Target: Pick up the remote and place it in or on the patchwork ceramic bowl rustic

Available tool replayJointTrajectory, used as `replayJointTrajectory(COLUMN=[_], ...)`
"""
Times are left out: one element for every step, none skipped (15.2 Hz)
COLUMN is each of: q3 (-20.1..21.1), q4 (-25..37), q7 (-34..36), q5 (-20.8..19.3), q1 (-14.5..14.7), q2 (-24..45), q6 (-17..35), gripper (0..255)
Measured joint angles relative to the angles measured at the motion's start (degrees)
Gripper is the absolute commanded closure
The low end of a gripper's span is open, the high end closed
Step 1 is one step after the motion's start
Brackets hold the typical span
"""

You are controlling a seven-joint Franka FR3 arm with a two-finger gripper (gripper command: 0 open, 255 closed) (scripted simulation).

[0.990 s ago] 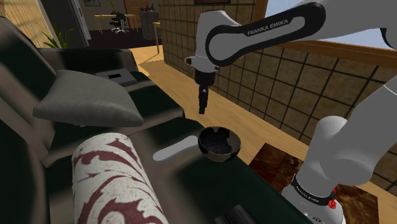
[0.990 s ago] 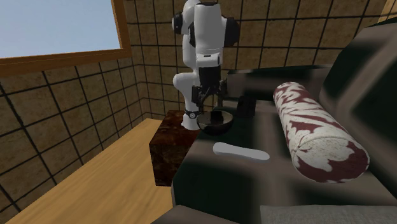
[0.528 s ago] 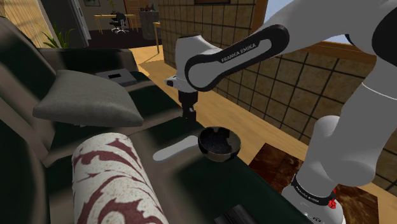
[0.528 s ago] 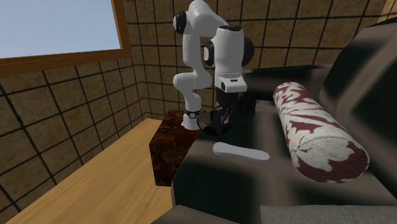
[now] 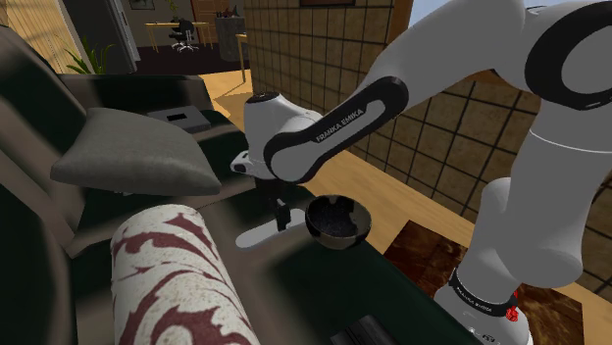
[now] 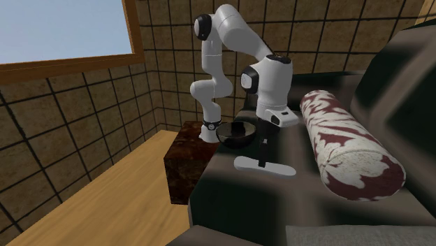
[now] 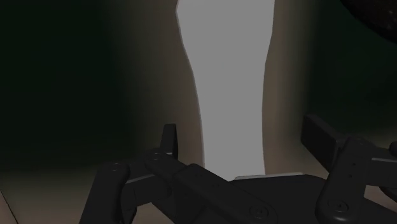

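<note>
between the fingertips of the gripper [image 7: 242, 133], in the wrist view, lies the remote [image 7: 229, 89], a pale grey bar running away along the line of the hand. the fingers [image 7: 168, 141] stand apart, one on each side of the remote's narrower part, and neither touches it; nothing is held. judge the step in hand as the approach for the grasp: the pick is not yet made. the next move calls for a short straight descent until the pads flank the remote's sides, then a closure across its narrow width. keep the wrist vertical, since the dark sofa seat [image 5: 294, 265] under the remote looks soft and may give.

just beside the remote, toward the stand, sits the bowl [image 5: 336, 221], dark and glossy, upright with its mouth unobstructed. it is near, so expect only a low lift and a short carry. watch that the finger on the bowl side does not strike the rim on descent.

on the other side of the remote, near but apart, lies a white and dark red bolster [image 5: 172, 274]; it is out of the path to the bowl. farther along the sofa rests a grey cushion [image 5: 132, 152], well apart. beyond it a tiled wall [image 5: 314, 39] and a plank floor [image 5: 392, 186] take no part.
</note>
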Motion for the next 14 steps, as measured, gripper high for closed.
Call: replayJointTrajectory(q3=[0.1, 0.1, 0.1, 0.1, 0.1, 0.1, 0.1, 0.1, 0.1, 0.1, 0.1, 0.1, 0.1, 0.1], q4=[0.0, -0.3, -0.7, -1.2, -1.2, -1.4, -1.5, -1.5, -1.4, -1.4, -1.4, -1.4, -1.4, -1.4], q7=[0.0, 0.0, -0.1, -0.1, 0.0, 0.0, 0.1, 0.1, 0.1, 0.2, 0.2, 0.2, 0.2, 0.2], q5=[-0.2, -0.3, -0.4, -0.4, -0.5, -0.6, -0.6, -0.7, -0.7, -0.7, -0.7, -0.7, -0.7, -0.7], q1=[0.1, 0.1, 0.1, 0.1, 0.1, 0.1, 0.1, 0.2, 0.2, 0.2, 0.2, 0.2, 0.2, 0.2], q2=[0.8, 1.3, 1.6, 1.9, 2.4, 2.8, 3.0, 3.2, 3.4, 3.4, 3.4, 3.4, 3.4, 3.4], q6=[0.8, 1.5, 2.3, 3.0, 3.5, 4.1, 4.5, 4.7, 4.8, 4.8, 4.8, 4.8, 4.8, 4.8], gripper=[0, 0, 0, 0, 0, 0, 0, 0, 0, 0, 0, 0, 0, 255])
